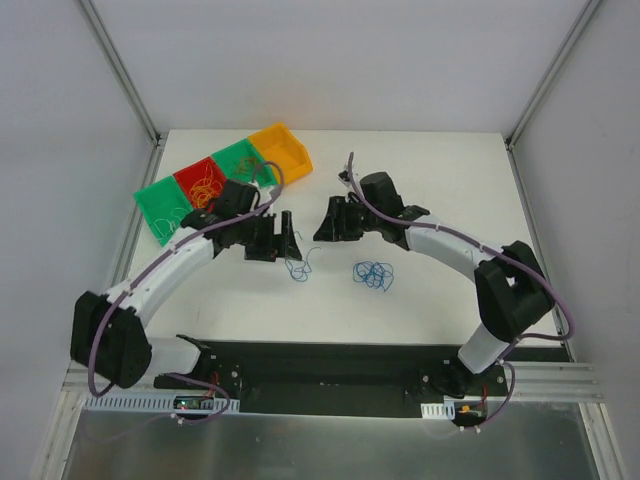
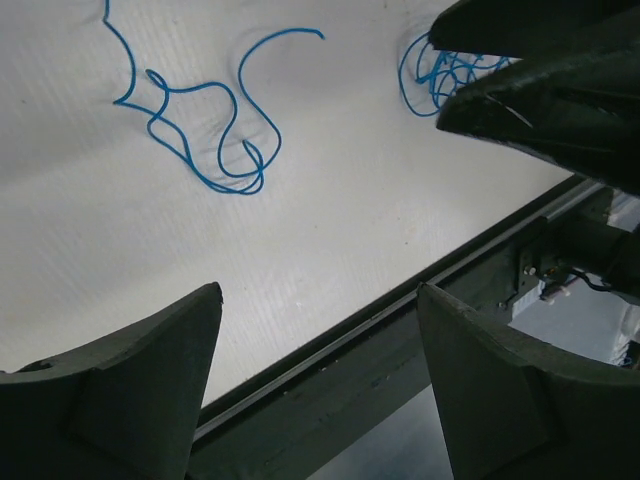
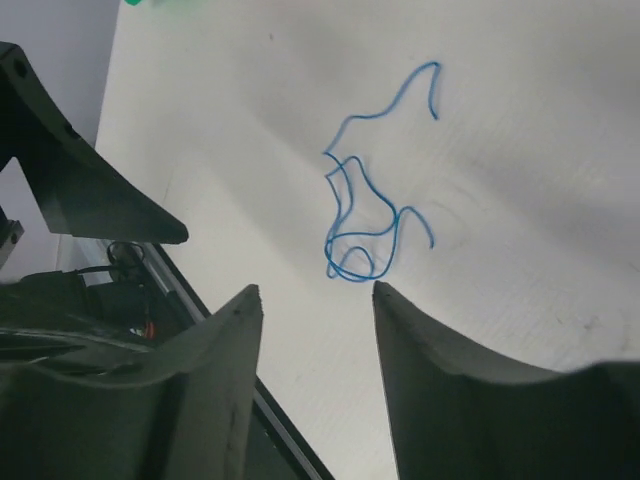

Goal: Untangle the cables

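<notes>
A loose blue wire (image 1: pixel 297 268) lies curled on the white table, just in front of both grippers. It shows in the left wrist view (image 2: pixel 200 130) and in the right wrist view (image 3: pixel 362 215). A small clump of blue wires (image 1: pixel 374 275) lies to its right, partly hidden behind the right gripper in the left wrist view (image 2: pixel 432 75). My left gripper (image 1: pixel 292 240) (image 2: pixel 318 290) is open and empty above the table. My right gripper (image 1: pixel 323 228) (image 3: pixel 318 287) is open and empty, facing the left one closely.
A row of bins stands at the back left: green (image 1: pixel 160 200), red (image 1: pixel 192 176) holding orange wires (image 1: pixel 206 190), green (image 1: pixel 236 156) and orange (image 1: pixel 283 148). The table's black front rail (image 2: pixel 380 350) runs below the grippers.
</notes>
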You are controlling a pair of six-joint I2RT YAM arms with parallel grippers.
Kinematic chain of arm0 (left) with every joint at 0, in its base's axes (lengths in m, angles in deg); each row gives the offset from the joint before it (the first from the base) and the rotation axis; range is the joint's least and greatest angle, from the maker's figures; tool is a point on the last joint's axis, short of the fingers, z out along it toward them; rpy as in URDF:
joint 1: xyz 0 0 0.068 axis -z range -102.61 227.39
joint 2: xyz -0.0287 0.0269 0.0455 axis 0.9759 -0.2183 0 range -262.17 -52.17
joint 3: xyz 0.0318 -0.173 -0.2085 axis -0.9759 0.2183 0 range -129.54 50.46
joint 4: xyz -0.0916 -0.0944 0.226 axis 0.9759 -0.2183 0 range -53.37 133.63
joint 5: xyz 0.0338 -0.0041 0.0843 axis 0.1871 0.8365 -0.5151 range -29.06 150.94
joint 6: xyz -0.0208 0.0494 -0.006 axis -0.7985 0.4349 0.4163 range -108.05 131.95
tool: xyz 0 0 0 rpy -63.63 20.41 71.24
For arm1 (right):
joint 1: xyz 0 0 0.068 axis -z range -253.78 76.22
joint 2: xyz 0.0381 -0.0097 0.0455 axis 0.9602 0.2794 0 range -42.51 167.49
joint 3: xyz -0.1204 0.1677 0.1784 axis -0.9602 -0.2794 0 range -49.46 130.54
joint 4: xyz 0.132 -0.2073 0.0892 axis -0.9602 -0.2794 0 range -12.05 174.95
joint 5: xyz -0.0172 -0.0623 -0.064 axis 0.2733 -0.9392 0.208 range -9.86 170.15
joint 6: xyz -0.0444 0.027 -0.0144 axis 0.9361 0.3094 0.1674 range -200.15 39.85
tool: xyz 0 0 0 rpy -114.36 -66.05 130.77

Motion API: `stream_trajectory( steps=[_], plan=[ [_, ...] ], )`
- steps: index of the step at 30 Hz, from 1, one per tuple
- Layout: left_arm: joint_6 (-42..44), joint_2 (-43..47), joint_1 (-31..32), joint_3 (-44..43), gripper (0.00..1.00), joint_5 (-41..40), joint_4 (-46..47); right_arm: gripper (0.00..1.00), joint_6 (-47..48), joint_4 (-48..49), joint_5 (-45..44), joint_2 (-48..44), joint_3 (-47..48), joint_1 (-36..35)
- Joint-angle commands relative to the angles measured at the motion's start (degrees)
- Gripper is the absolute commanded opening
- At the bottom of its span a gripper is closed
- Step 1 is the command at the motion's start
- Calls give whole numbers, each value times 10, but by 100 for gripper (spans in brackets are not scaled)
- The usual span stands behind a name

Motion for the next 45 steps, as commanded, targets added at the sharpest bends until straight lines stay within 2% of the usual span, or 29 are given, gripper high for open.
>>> stream_trajectory(
  steps=[1, 3, 7, 10, 13, 18, 24, 27, 30, 31, 35, 38, 45],
  plan=[
    [-4, -84, 72, -50, 78, -114, 16, 57, 46, -25, -29, -73, -41, 29],
    [-5, -124, 87, -64, 77, -139, 16, 62, 52, -26, -46, -100, -69, 46],
    [6, -181, 101, -95, 72, -218, 4, 62, 49, -4, -68, -158, -136, 83],
    [16, -220, 101, -128, 77, -254, -5, 63, 39, 58, -91, -184, -175, 100],
    [38, -268, 101, -173, 84, -283, -29, 63, 34, 93, -85, -171, -194, 106],
    [56, -349, 100, -207, 83, -286, -44, 63, 22, 118, -77, -164, -213, 115],
    [38, -365, 104, -184, 60, -286, -38, 63, 27, 132, -98, -171, -231, 116],
    [35, -356, 105, -171, 38, -277, -29, 63, 35, 132, -115, -178, -234, 116],
    [48, -344, 105, -179, 4, -310, -23, 62, 32, 132, -117, -173, -235, 116],
    [54, -339, 104, -186, 0, -324, -22, 62, 30, 132, -115, -172, -235, 116],
    [75, -329, 89, -247, 0, -367, -19, 62, 32, 129, -120, -184, -235, 116],
    [84, -342, 52, -325, 0, -374, -15, 62, 48, 117, -148, -202, -239, 116],
    [77, -446, -42, -544, 0, -391, 6, 62, 47, 114, -151, -205, -240, 116]
  ],
)
